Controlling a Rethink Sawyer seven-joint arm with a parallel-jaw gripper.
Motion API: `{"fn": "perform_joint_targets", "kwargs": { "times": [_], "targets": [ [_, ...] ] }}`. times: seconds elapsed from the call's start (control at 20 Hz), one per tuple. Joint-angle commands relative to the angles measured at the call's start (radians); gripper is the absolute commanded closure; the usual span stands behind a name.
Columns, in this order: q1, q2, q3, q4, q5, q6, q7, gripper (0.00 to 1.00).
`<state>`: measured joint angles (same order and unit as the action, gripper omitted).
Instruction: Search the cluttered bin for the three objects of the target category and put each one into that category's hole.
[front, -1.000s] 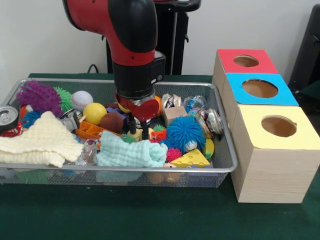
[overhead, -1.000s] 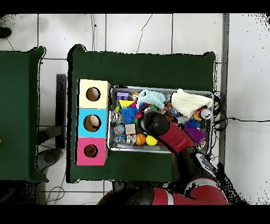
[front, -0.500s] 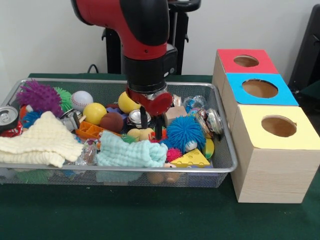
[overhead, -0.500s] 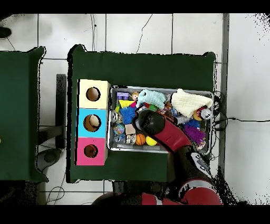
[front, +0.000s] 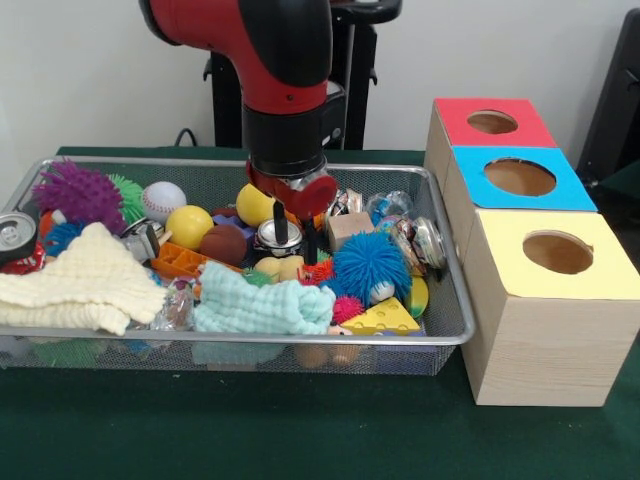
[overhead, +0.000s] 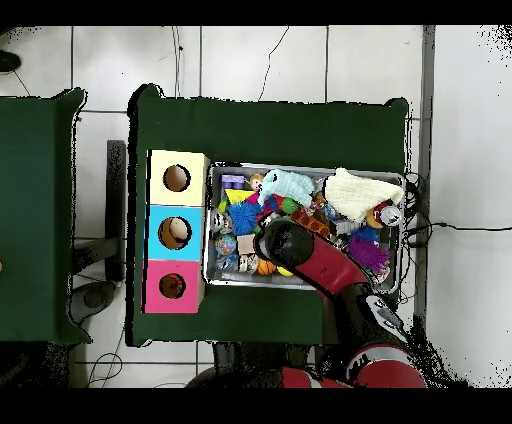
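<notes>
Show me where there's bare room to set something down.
Bare green table lies in front of the bin and beside the boxes. The bin is packed full, crowded most around the gripper at its middle.

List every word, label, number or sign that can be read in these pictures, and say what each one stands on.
None can be read.
Shiny wrapped packets at the bin's right end: patterned, too blurred to tell any lettering.
Can at the bin's left end: only its top shows, no text.
Red, blue and yellow box tops: plain colour around each hole, no labels.
Arm and its hand: no markings visible.
</notes>
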<state>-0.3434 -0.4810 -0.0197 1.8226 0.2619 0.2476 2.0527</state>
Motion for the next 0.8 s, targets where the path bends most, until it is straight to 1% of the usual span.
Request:
{"fn": "perform_joint_targets", "kwargs": {
  "times": [0.05, 0.25, 0.4, 0.8],
  "targets": [
    [-0.045, 0.067, 0.031, 0.054, -0.074, -0.071, 0.07, 0.0],
    [-0.068, 0.098, 0.047, 0.04, -0.098, -0.087, 0.069, 0.0],
    [-0.072, 0.109, 0.052, 0.042, -0.105, -0.108, 0.08, 0.0],
    [-0.062, 0.154, 0.076, 0.059, -0.084, -0.213, 0.153, 0.0]
  ]
}}
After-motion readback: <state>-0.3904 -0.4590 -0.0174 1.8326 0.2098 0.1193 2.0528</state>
